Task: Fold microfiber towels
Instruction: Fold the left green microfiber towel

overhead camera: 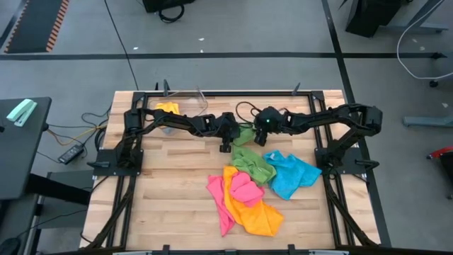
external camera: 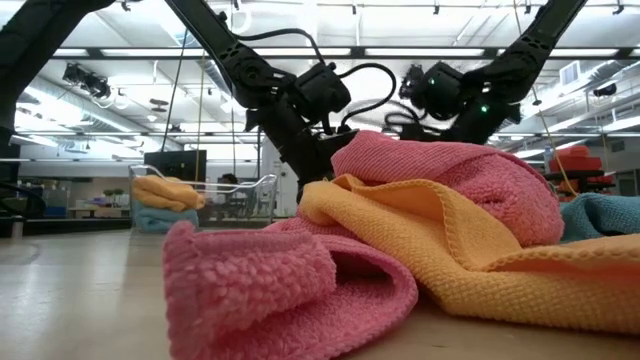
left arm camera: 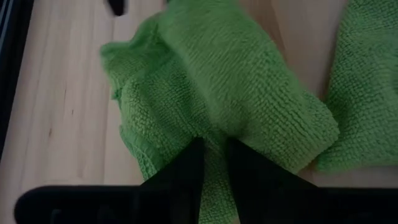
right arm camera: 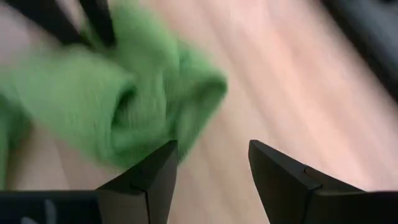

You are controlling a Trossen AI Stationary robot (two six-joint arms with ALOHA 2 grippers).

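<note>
Jaws of left gripper point(left arm camera: 214, 163) nearly shut, pinching a fold of green towel point(left arm camera: 230, 81) betw. the fingers. Right gripper point(right arm camera: 211, 177) jaws stand apart, nothing betw. them, just beside the bunched end of same towel.

Green towel lies mid-counter, far side, betw. the two arms; bunched, not flat. A 2nd green piece point(overhead camera: 255, 164) trails toward the near pile.

Pile nearer cam: pink towel point(overhead camera: 244, 188) atop orange-yellow towel point(overhead camera: 258, 216), blue towel point(overhead camera: 291, 173) to the right, all crumpled, overlapping. Clear bin point(overhead camera: 180, 103) at far left w/ yellow cloth inside.

Risks (judgement): left pinch is on a thick fold, not an edge, so lifting could drag the whole wad w/o opening it. Thin hold may slip. If green overlaps the pile, pulling could tug neighbours along.

Counter point(overhead camera: 170, 191) bare wood elsewhere.
</note>
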